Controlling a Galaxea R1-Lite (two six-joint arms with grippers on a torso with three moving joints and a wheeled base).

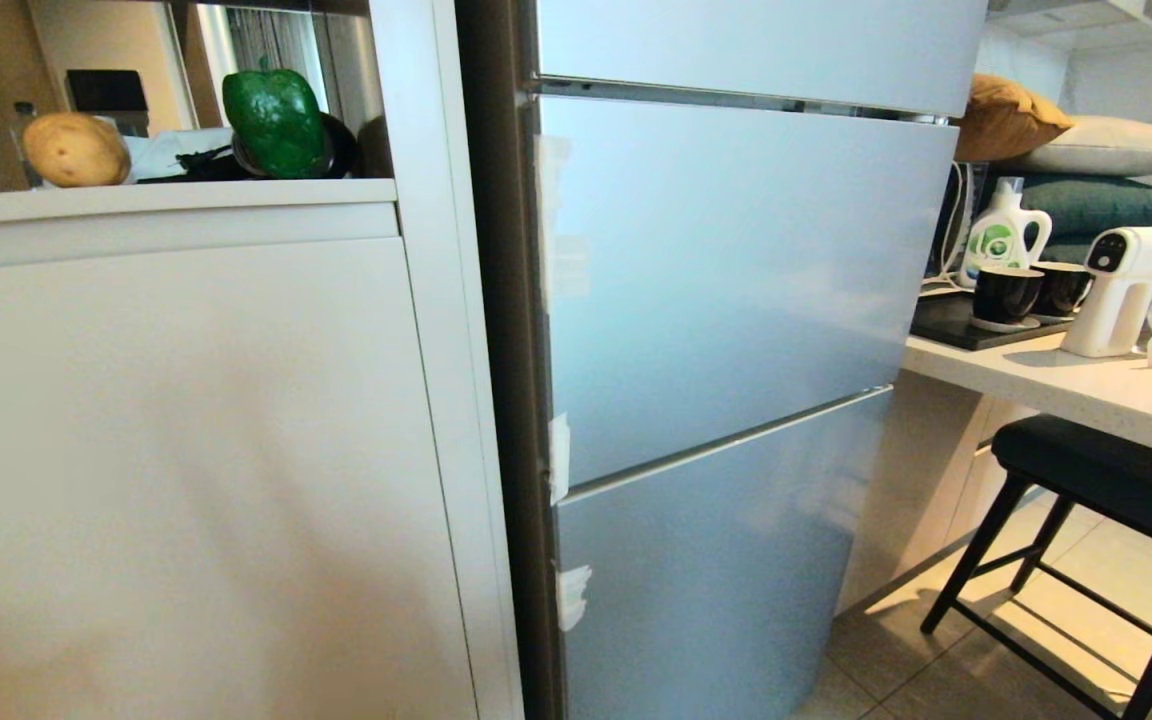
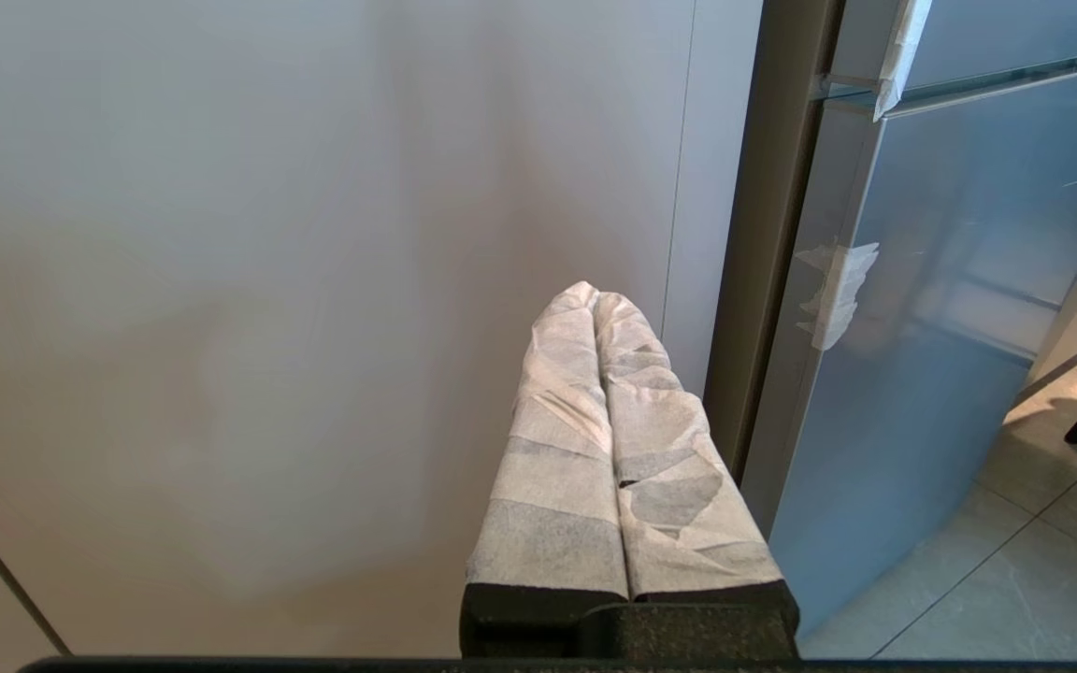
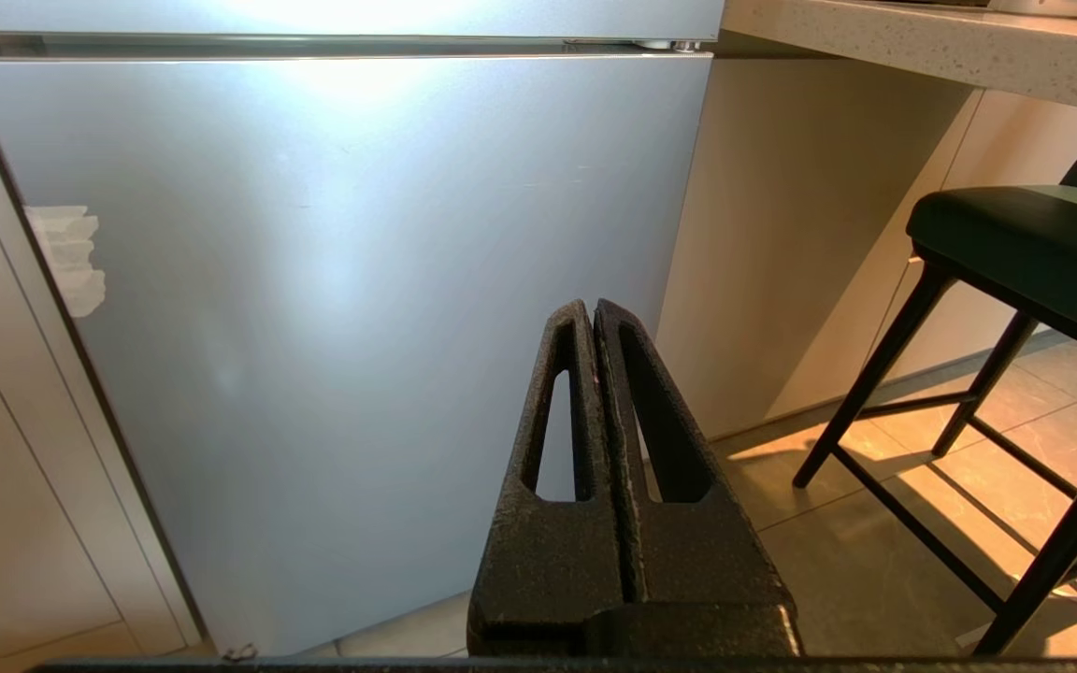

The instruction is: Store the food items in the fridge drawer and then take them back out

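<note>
The fridge [image 1: 726, 300] stands shut, hiding its drawers, and the stool [image 1: 1116, 480] is cut off at the frame edge.

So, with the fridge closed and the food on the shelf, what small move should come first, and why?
Probably bring the left pincer toward the fridge door to open it. All doors are shut, so no drawer can be reached yet. The potato and pepper wait on the shelf; both pincers, right too, are shut and empty.

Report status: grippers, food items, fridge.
Left gripper and right gripper shut, empty. Potato and green bell pepper on white counter ledge. Fridge doors closed, drawer unseen.
</note>
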